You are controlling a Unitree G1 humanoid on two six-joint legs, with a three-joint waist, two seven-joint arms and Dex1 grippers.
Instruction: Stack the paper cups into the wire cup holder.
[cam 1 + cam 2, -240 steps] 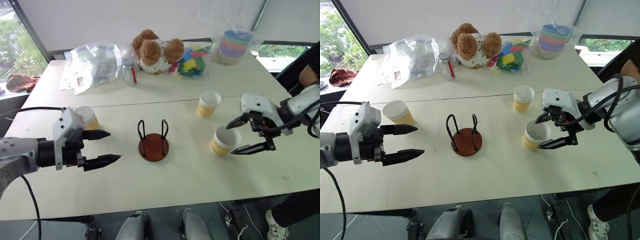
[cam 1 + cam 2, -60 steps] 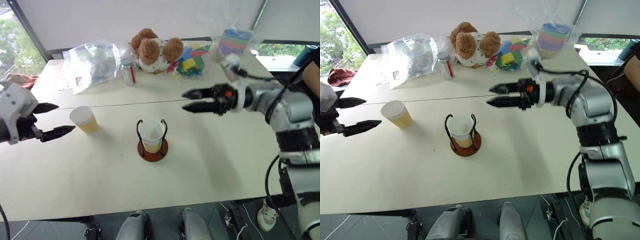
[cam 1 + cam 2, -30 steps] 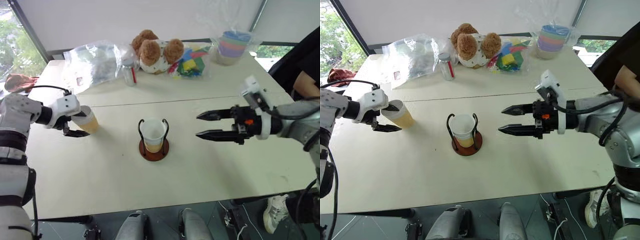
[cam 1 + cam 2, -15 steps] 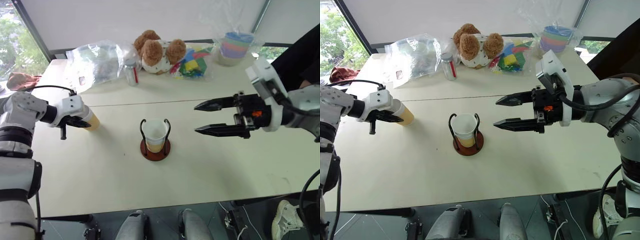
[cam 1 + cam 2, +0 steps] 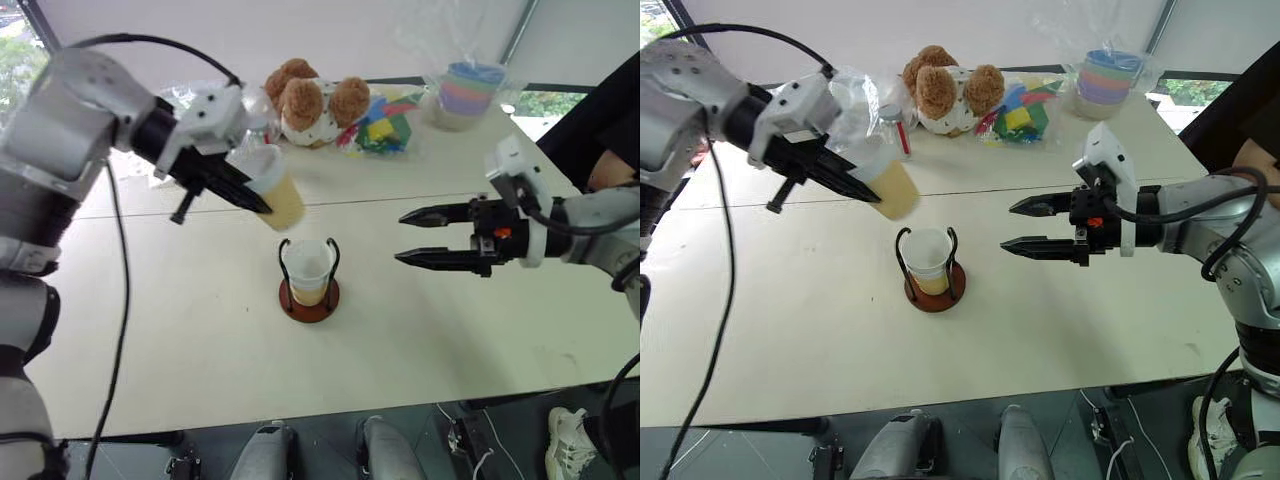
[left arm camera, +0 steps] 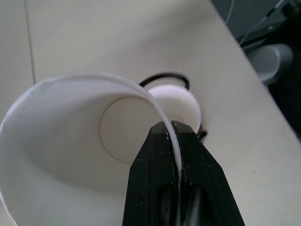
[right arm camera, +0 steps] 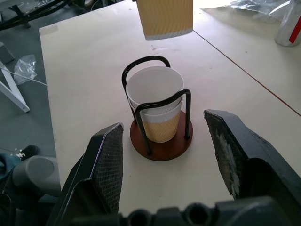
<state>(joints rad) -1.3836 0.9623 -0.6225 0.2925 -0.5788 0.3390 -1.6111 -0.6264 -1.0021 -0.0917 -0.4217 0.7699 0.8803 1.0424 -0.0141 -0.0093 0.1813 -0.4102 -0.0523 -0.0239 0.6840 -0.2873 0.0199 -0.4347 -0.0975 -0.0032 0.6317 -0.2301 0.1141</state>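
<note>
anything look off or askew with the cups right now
Nothing damaged or spilled. The paper cup pinched at its rim by the left gripper hangs tilted above the wire cup holder, where the stacked cups sit upright.

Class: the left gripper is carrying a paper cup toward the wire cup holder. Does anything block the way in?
Nothing visible does. The paper cup hangs above the wire cup holder, whose stacked cups sit open-topped; the right gripper stands aside.

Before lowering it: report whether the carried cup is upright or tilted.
Tilted. The carried cup leans in the left gripper, bottom toward the wire cup holder.
</note>
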